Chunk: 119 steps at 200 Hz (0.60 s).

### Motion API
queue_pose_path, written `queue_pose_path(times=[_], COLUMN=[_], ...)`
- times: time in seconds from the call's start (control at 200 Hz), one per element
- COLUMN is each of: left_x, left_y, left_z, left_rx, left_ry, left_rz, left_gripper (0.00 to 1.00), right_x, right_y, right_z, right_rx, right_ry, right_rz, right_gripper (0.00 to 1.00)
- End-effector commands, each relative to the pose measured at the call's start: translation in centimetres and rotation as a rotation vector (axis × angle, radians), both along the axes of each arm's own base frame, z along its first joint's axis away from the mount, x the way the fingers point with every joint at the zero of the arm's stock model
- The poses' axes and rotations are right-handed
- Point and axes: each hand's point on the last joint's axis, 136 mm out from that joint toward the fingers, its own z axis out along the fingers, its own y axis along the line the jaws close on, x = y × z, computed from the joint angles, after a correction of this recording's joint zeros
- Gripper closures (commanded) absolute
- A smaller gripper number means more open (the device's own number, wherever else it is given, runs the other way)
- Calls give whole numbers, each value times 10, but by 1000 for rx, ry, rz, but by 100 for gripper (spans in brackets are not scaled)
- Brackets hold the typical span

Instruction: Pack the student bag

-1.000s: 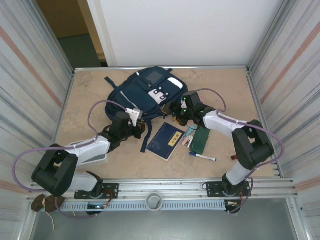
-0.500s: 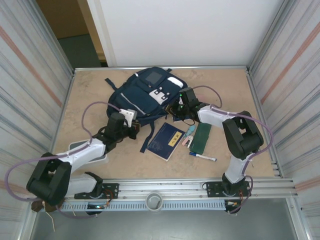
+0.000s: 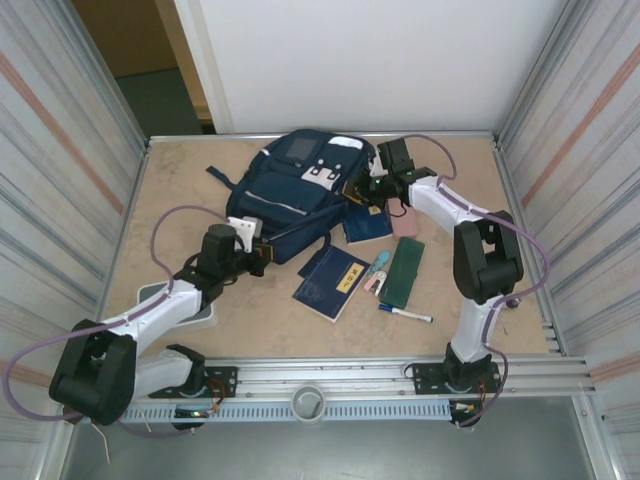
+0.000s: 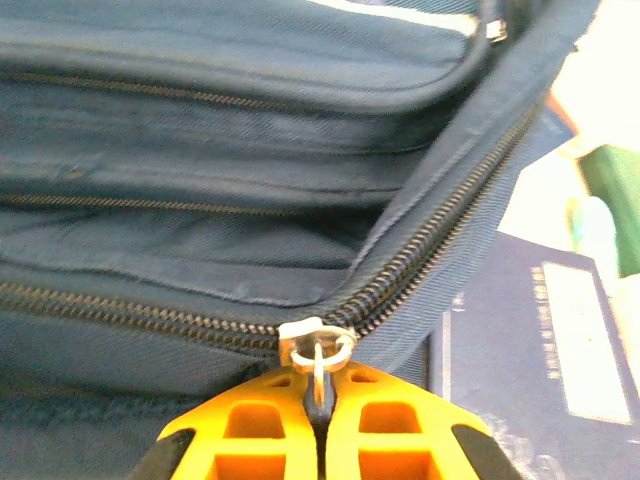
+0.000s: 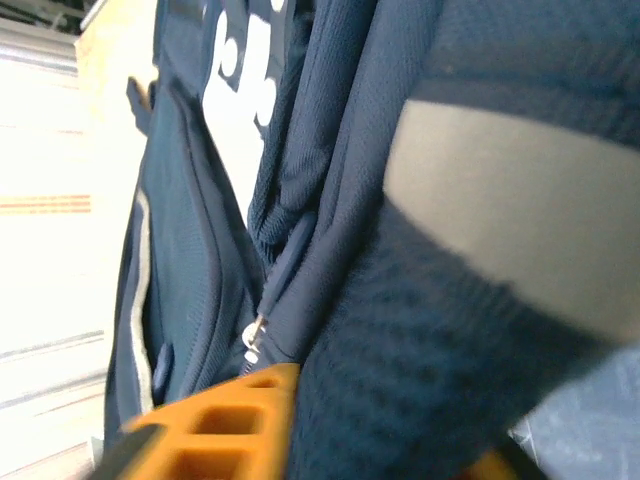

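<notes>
The navy student bag [image 3: 296,190] lies at the back middle of the table, white patches toward the far wall. At the bag's near-left corner my left gripper [image 3: 262,256] is shut on a zipper pull [image 4: 318,378]. The silver slider [image 4: 316,345] sits just ahead of the orange fingertips, and the zipper stands parted to its right. My right gripper [image 3: 367,190] is at the bag's right side. Its orange fingers [image 5: 215,425] are shut on thick navy mesh fabric of the bag [image 5: 420,380]. A small zipper pull [image 5: 254,335] hangs beside that finger.
A navy book with a yellow label [image 3: 332,282] lies near the middle, also at the right of the left wrist view [image 4: 560,340]. A second navy book [image 3: 368,224], a pink item [image 3: 404,222], a green notebook [image 3: 405,272], small erasers [image 3: 378,272] and a marker [image 3: 405,314] lie to the right.
The right gripper has moved toward the far wall, pulling the bag's right side with it and uncovering a second book and a pink item. The left gripper drew back leftward with the zipper pull.
</notes>
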Motion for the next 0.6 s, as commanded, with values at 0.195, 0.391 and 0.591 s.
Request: queue_pose_path(times=[0.195,0.391,0.591], left_x=[2,-6,-15], left_y=[-63,-80,-87], left_z=[58,54,47], left_rx=[-167,-161,-142], left_ry=[-84,-77,-66], left_rz=[-160,-223,-270], left_gripper=[100,100,100], right_x=[-64,-99,-85], right_y=[-14,25,61], right_z=[18,-2,-20], right_rx=[48,138,112], right_ry=[-31,9,9], right_rz=[-20,-53,-46], right_gripper=[18,11,27])
